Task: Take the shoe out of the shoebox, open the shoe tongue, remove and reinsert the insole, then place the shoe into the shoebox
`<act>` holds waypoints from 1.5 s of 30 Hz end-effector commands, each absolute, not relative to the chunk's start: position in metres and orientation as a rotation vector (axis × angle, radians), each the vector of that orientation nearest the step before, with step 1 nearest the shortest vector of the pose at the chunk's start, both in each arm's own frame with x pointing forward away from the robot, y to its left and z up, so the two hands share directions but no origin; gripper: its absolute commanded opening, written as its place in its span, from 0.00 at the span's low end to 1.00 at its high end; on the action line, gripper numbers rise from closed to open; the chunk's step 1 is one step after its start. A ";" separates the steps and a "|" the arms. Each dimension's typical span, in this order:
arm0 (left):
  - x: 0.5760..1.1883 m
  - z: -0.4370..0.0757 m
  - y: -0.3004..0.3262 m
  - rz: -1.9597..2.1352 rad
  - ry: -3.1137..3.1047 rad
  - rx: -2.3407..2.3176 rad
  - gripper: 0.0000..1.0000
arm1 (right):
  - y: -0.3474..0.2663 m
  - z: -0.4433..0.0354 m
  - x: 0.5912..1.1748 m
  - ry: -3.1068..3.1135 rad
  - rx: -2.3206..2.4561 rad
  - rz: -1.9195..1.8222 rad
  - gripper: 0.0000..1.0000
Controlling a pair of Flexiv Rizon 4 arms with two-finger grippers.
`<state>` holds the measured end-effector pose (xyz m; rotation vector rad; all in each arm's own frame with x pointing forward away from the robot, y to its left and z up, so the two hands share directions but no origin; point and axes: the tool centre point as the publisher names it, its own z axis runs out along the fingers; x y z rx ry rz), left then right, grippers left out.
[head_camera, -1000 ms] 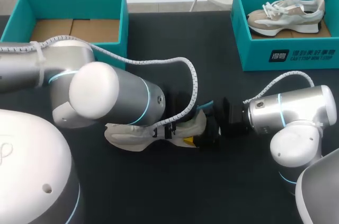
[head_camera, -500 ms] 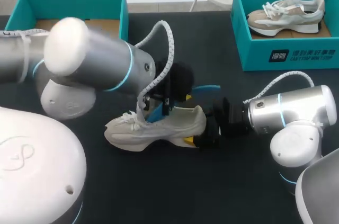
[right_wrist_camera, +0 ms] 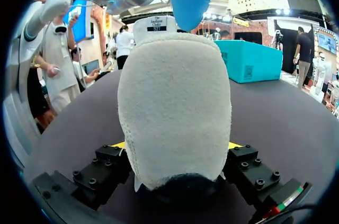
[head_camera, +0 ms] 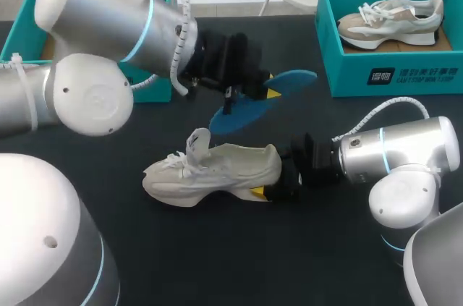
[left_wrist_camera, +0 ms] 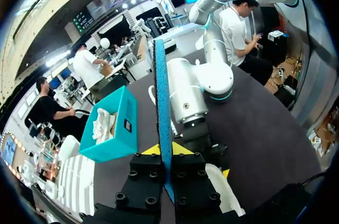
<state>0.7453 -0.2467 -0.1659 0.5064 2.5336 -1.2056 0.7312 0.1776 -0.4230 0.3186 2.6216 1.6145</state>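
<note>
Insole out. A second ago the left arm lay low across the shoe [head_camera: 217, 170] with its hand down at the opening, and half a second ago a blue edge was just showing above the collar. Now the left hand [head_camera: 253, 90] has risen well clear, toward the far middle of the tabletop [head_camera: 239, 262], closed on the blue insole [head_camera: 289, 80], which hangs in the air above the shoe and apart from it. In the left wrist view the insole runs edge-on between the two yellow tips, pinched from both sides. The shoe has not shifted: on its sole near the tabletop's middle, toe to the left, tongue [head_camera: 198, 139] standing up. The right hand [head_camera: 278, 184] has kept its grip on the heel throughout, a finger on each side. Reading: the removal half of the insole step looks done. Still to do are feeding the insole back through the opening, seating it flat, then carrying the shoe to the empty shoebox [head_camera: 160, 13] at the far left corner. The second shoebox [head_camera: 405, 78] at the far right holds the other shoe [head_camera: 394, 18].
</note>
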 end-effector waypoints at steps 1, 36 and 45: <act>0.745 -0.146 -0.239 -1.486 2.439 0.667 0.00 | 0.176 -0.428 0.728 2.625 0.324 1.607 0.00; 0.703 -0.051 -0.230 -1.963 2.374 0.259 0.00 | 0.176 -0.428 0.728 2.625 0.324 1.607 0.00; 0.688 -0.028 -0.219 -2.366 2.415 -0.079 0.00 | 0.176 -0.428 0.728 2.625 0.324 1.607 0.00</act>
